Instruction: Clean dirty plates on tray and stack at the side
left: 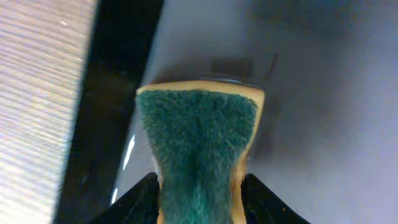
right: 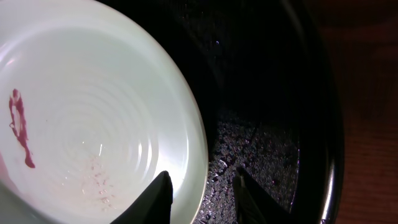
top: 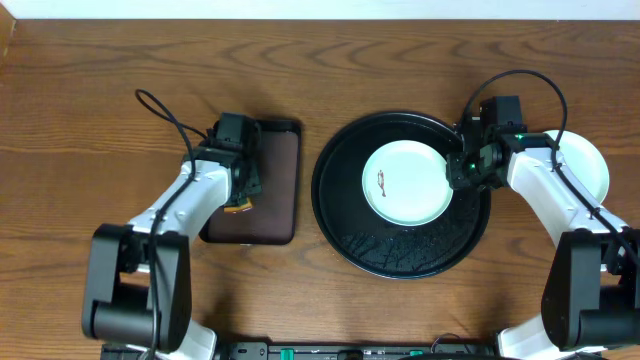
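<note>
- Wood-grain table carries everything. Both arms reach in from its 6 o'clock edge.
- Glossy black tray sits just right of centre. Its raised rim keeps the wash work contained, and droplets bead its floor toward 6 o'clock.
- Dark brown rectangular tray lies at the black tray's 9 o'clock, apart from it. It likely serves as a parking spot that keeps wet off the wood.
- Mint-white plate lies flat on the black tray, a little toward 12 o'clock of the tray's middle, where both arms can reach it.
- Pale side plate rests on the wood at the black tray's 3 o'clock, partly under the right arm. This is probably the stacking place. Whether it is one plate or several, I cannot tell.
- Right gripper hangs at the mint-white plate's 3 o'clock rim. Its fingers are spread, one over the plate and one over the tray floor, with the rim between them. I see no sure contact. It looks set to brace or lift the plate by its edge.
- Left gripper is over the brown tray, its fingers pressed on both flanks of the sponge.
- Green-faced sponge stands on end and is waisted where it is pinched.
- Reddish smear at the mint-white plate's 9 o'clock is not yet wiped, so this plate is not ready to stack.
</note>
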